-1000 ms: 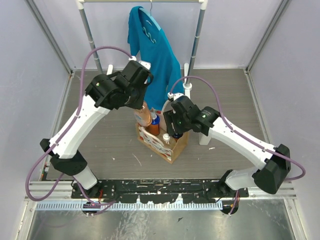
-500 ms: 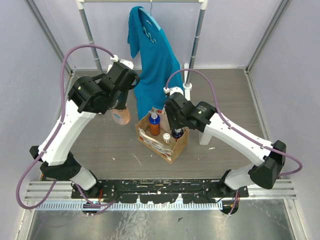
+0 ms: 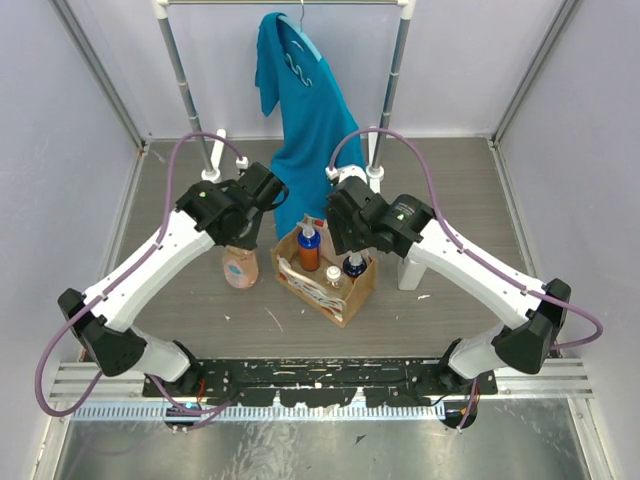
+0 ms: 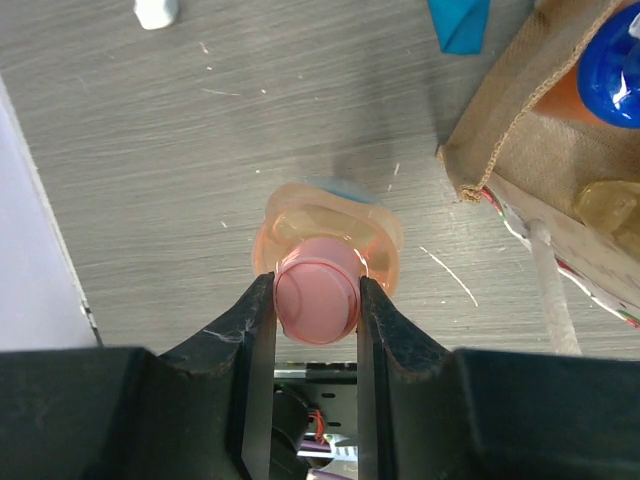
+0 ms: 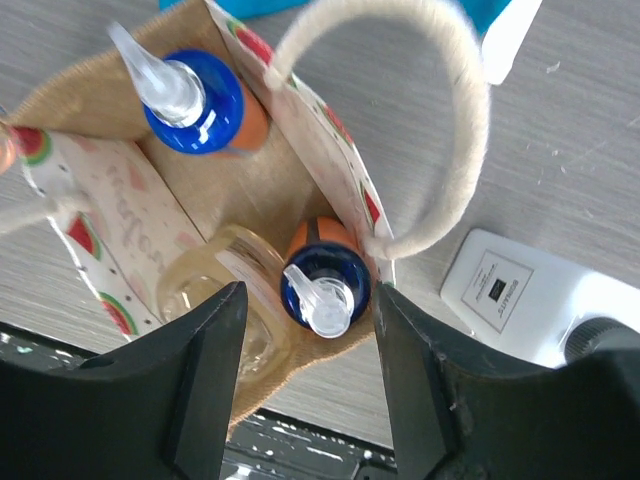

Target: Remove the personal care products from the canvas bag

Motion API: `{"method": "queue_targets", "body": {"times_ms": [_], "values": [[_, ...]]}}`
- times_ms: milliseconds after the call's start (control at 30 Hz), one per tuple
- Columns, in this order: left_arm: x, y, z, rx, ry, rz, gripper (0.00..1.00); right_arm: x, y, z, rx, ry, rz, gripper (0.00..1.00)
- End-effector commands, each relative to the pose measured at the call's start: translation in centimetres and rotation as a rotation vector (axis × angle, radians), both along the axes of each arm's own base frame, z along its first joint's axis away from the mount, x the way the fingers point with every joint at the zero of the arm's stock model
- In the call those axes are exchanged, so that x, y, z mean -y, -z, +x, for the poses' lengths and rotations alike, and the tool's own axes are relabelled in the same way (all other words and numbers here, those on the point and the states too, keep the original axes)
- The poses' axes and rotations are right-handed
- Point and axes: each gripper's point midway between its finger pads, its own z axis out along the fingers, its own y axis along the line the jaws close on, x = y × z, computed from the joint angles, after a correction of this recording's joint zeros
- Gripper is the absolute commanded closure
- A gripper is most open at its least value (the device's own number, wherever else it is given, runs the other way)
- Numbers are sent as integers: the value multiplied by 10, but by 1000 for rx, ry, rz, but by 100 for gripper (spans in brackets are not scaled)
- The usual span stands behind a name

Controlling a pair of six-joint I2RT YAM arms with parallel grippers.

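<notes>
Just left of the canvas bag (image 3: 335, 297), the peach bottle (image 3: 240, 268) was still in the air, being lowered toward the table (image 3: 200, 330). The left gripper (image 4: 315, 290) was clamped on its pink cap, but the set-down was not complete and release was not yet due. Farther right, the right gripper (image 5: 305, 305) hovered, jaws apart, over the bag's dark-capped orange pump bottle (image 3: 354, 266), likely the next pick.

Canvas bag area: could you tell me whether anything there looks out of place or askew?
No, the white rectangular bottle stands upright on the table beside the canvas bag.
</notes>
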Motion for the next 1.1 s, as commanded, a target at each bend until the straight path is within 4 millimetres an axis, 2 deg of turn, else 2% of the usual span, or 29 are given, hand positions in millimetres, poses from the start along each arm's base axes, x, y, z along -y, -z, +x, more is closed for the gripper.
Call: {"method": "queue_targets", "body": {"times_ms": [0,267,467,533,667,733,833,967,1067], "values": [[13,-17,20,157,-32,-155,92,5,22,-7,-33,-12,-41,41],[20,14,23,153,-51,-219,88,-1,62,-12,-113,-40,-76,42],[18,32,18,117,-51,-196,87,4,82,-16,-146,-15,-101,42],[16,36,18,121,-55,-194,84,10,89,-16,-150,10,-121,42],[16,41,17,121,-52,-205,64,13,104,-22,-184,15,-138,41],[16,45,16,120,-52,-204,42,14,113,-23,-201,15,-155,40],[15,48,14,103,-49,-200,21,16,127,-25,-230,17,-180,37],[11,38,10,108,-53,-200,7,18,138,-28,-259,19,-200,33],[8,20,9,150,-50,-225,4,17,140,-28,-271,10,-194,33]]}}
